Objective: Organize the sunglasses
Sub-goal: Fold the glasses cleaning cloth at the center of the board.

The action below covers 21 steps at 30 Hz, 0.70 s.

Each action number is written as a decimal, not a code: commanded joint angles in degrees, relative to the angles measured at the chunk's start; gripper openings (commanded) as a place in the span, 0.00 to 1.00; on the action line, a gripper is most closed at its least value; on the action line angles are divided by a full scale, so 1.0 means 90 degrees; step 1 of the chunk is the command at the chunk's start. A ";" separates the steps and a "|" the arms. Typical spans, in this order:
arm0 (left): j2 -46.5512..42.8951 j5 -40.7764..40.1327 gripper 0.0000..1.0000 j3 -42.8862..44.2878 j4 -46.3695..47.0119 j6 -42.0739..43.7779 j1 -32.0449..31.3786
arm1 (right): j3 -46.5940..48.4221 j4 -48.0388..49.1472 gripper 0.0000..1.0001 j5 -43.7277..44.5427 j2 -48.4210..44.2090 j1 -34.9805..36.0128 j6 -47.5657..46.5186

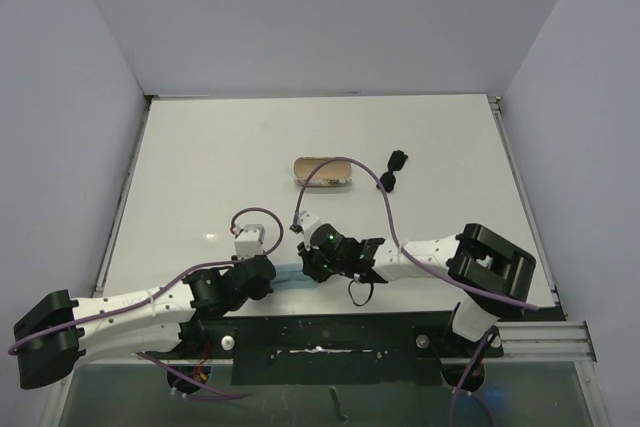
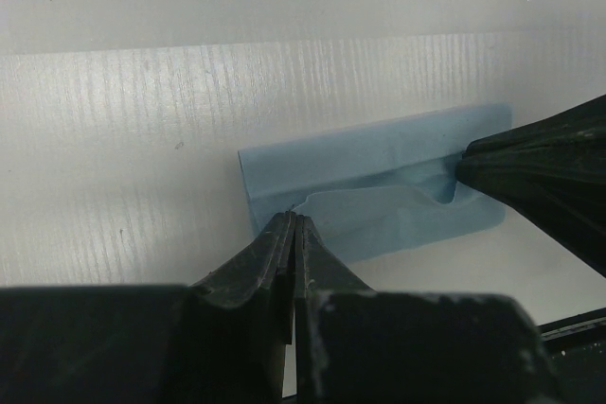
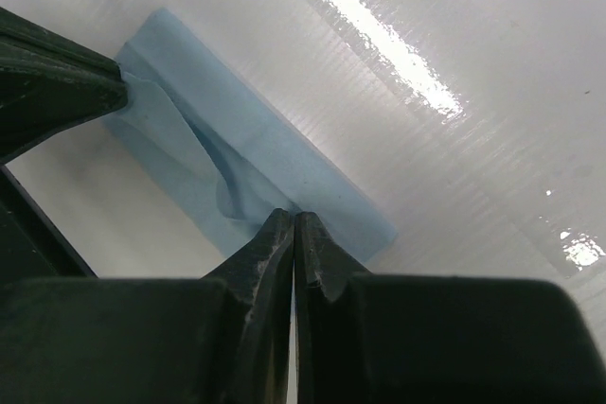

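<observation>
The cloth (image 2: 379,172) is pinched at opposite ends by the left gripper (image 2: 294,226) and the right gripper (image 3: 294,222), both closed tight on it. The sunglasses (image 1: 397,169) lie well apart from both, farther back on the table (image 1: 200,167), just right of the case (image 1: 322,171).

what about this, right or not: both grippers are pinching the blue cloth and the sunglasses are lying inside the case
Not quite. The sunglasses are not inside the case; the top external view shows them on the table to its right, apart from it. The rest holds: the left gripper and right gripper both pinch the blue cloth.
</observation>
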 commanded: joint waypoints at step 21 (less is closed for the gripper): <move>0.0012 -0.0244 0.01 0.0341 0.0063 -0.0078 -0.0102 | -0.0136 0.0233 0.01 0.0189 -0.0390 0.0413 0.0373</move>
